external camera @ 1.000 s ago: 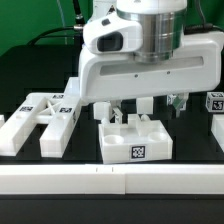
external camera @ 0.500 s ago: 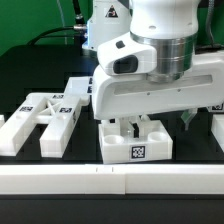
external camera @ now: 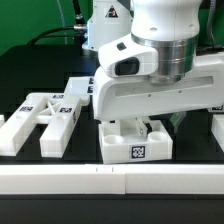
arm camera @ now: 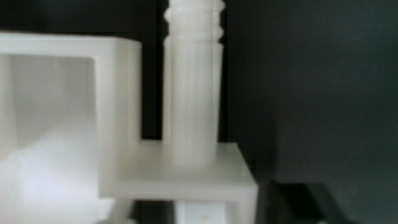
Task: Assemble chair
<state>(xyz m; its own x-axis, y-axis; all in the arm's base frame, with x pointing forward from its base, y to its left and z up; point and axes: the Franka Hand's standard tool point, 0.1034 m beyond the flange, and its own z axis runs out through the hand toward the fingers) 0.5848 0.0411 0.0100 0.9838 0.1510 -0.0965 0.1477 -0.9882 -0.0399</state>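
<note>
The robot arm is seen lowered over the black table, its broad white hand set directly above the chair's square seat block, which sits near the middle of the exterior view, just behind the white rail along the table's front edge. A black-and-white tag is carried on the front face of the seat block. One finger of the claw is sunk into the block's hollow top and the other is outside its right wall, with the jaws still partly open and closing; the fingertips are largely masked by the block's raised walls and by the hand above, so it cannot be told from the exterior view what, if anything, is pinched between them. In the wrist view, a tall round white post with a ribbed tip is shown rising upright from a square white base, just beside a white walled frame; the picture is blurred and the fingers themselves cannot be made out there. Toward the exterior view's left, a cluster of tagged white chair pieces is laid flat on the table, apart from the seat block, with a further white bar lying behind them. At the exterior view's right edge, part of another white piece is cut off by the frame. A green backdrop is visible behind the arm.
</note>
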